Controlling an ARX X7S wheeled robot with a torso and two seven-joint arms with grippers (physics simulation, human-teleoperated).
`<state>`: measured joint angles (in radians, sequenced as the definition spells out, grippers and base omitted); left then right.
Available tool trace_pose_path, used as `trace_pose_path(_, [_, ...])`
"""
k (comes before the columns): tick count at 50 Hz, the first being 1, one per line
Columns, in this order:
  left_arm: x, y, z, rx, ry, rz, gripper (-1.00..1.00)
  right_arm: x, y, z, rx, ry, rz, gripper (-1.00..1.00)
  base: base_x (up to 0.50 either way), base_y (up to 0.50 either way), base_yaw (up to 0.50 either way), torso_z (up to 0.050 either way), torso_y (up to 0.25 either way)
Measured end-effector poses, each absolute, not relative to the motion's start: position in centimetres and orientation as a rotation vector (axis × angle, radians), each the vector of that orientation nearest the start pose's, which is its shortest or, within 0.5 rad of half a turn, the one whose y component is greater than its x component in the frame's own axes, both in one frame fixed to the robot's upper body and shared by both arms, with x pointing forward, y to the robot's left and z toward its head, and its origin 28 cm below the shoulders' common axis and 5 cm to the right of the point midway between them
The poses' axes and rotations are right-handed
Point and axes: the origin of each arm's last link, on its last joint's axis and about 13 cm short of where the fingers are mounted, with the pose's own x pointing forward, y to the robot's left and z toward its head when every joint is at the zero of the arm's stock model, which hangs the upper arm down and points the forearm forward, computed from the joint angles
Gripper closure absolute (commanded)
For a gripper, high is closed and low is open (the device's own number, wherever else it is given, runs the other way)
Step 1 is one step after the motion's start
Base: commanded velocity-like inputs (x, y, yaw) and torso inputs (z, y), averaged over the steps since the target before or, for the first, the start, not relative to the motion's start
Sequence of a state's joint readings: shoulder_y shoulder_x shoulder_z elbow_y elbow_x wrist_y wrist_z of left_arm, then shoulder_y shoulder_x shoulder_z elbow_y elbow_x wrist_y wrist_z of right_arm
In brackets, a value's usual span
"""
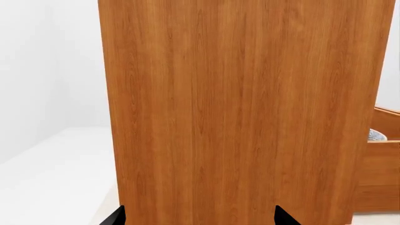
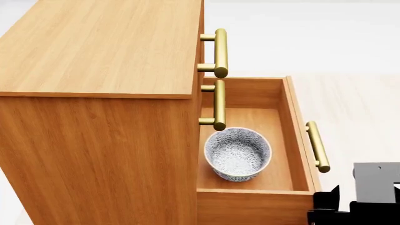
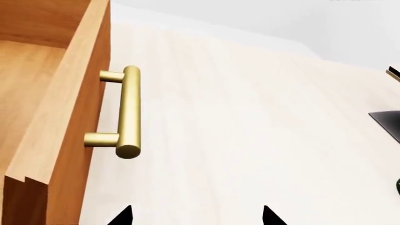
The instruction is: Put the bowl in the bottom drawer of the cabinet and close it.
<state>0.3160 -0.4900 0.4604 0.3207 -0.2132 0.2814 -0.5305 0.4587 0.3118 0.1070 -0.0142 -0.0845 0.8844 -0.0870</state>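
**Closing the drawer: it all came down to where the handle sat from the right gripper**

Going left to right across the head view. The cabinet (image 2: 100, 93) filled the left half, a tall orange-brown block, and the left arm didn't show there at all. Its wrist camera just stared at the cabinet's side panel with the left gripper (image 1: 198, 216) tips spread apart and nothing between them, so that arm looked out of the running to me.

Next over, the two upper handles (image 2: 220, 75) stuck out above the bottom drawer (image 2: 300, 140), which was pulled well out. The bowl (image 2: 238, 153) was already sitting upright on the drawer floor, toward the near end, clear of the walls as far as I could tell. So the placing part looked done, only the closing left.

Further right, the drawer's brass handle (image 2: 317, 146) ran along the front panel, its long axis pointing roughly away from the robot. The right arm sat just past it in the lower right corner of the head view. In the right wrist view the right gripper (image 3: 196, 216) also had its tips apart and empty, with the handle (image 3: 128, 112) off to one side and the drawer front beside it.

My guess: the right arm was clearly nearer, and the push had to go sideways, from right toward the cabinet, square against that front panel.
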Motion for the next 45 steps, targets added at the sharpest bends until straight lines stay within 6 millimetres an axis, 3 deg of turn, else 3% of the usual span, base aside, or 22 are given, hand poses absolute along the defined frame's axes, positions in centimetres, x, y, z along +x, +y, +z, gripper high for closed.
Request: trace_pose_path(45, [11.4,20.8,3.1,-0.010,-0.107,-0.040,-1.00,27.8,-19.6,10.1,-0.241,0.393,-0.180,-1.00,0.00,0.00,0.00,0.000,0.000])
